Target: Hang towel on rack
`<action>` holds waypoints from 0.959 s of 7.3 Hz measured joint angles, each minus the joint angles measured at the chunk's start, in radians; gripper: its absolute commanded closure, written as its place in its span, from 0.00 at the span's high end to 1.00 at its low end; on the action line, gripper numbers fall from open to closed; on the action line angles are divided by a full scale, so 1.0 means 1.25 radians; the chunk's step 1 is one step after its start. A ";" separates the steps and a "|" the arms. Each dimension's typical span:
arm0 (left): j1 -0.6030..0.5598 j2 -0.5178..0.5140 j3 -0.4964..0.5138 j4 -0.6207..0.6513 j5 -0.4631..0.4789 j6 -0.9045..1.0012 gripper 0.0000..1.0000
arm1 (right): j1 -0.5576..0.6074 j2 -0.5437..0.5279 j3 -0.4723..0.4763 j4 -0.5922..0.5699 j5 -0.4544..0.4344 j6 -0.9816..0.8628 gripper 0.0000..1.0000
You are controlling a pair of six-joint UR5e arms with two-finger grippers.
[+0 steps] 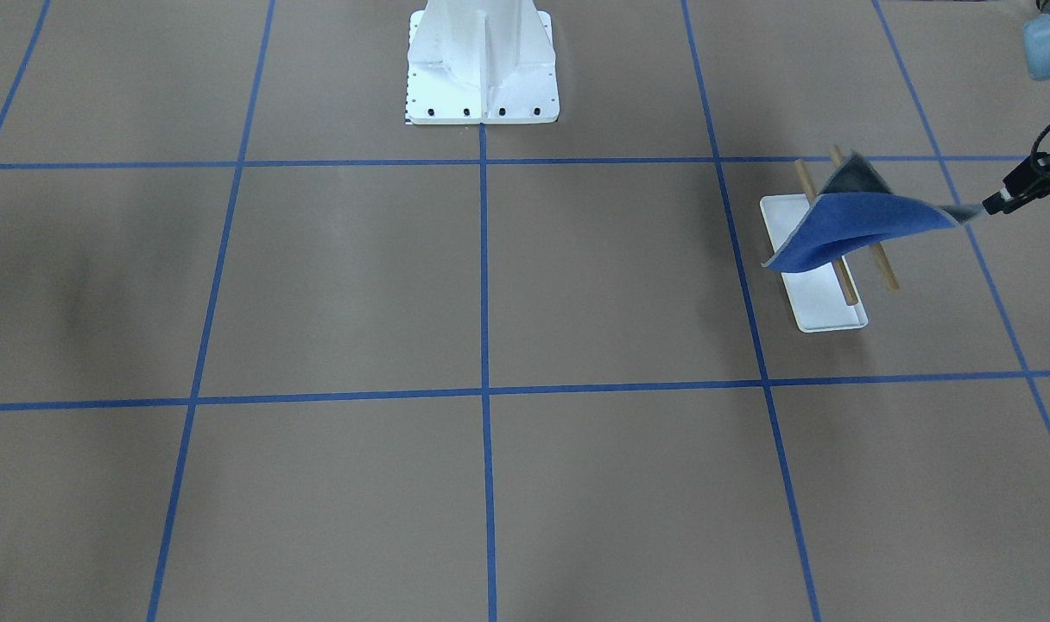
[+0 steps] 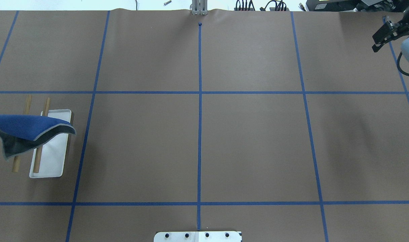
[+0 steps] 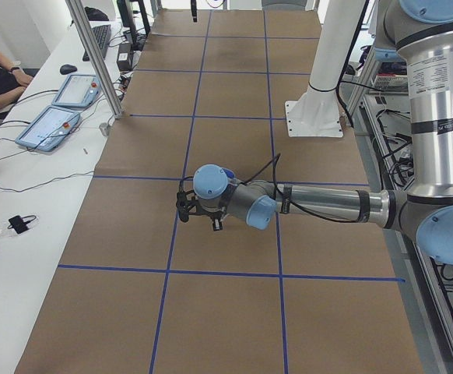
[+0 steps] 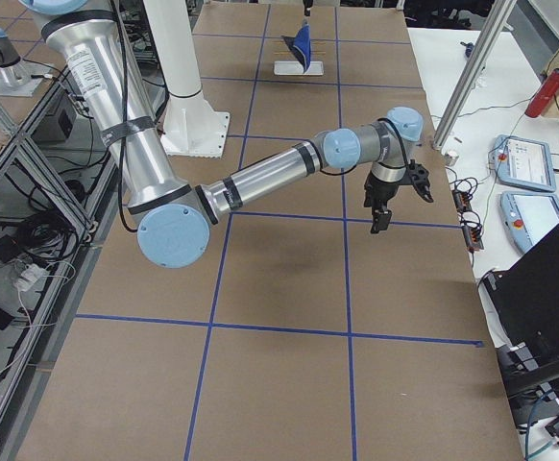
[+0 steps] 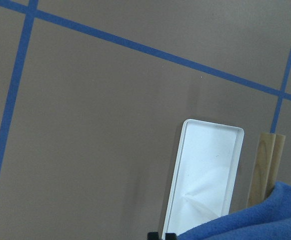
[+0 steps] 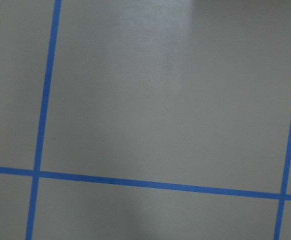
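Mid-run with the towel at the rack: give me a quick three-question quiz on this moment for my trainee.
1. True or false: the towel lies flat on the table.
2. Which gripper holds the towel's corner? A) left B) right C) neither
3. Fill in: the rack has two parallel wooden ____.
Key: 1 false, it is up over the rack. 2 C, the left gripper has just let go of the corner. 3 rods.
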State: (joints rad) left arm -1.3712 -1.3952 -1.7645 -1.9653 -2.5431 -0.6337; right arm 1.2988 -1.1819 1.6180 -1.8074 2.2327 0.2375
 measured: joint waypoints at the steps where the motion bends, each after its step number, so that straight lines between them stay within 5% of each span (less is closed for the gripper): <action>1: 0.000 0.008 0.017 -0.036 0.044 0.001 0.99 | 0.004 -0.014 -0.012 0.000 -0.012 -0.001 1.00; 4: -0.006 0.012 0.057 -0.070 0.167 0.030 0.99 | 0.056 -0.032 -0.062 -0.004 -0.021 -0.035 1.00; 7: -0.039 -0.021 0.072 -0.006 0.184 0.187 0.99 | 0.143 -0.116 -0.074 0.001 -0.006 -0.148 1.00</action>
State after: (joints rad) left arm -1.4196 -1.4217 -1.6747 -1.9733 -2.3132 -0.4003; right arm 1.4781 -1.3271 1.5255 -1.8065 2.2248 0.0523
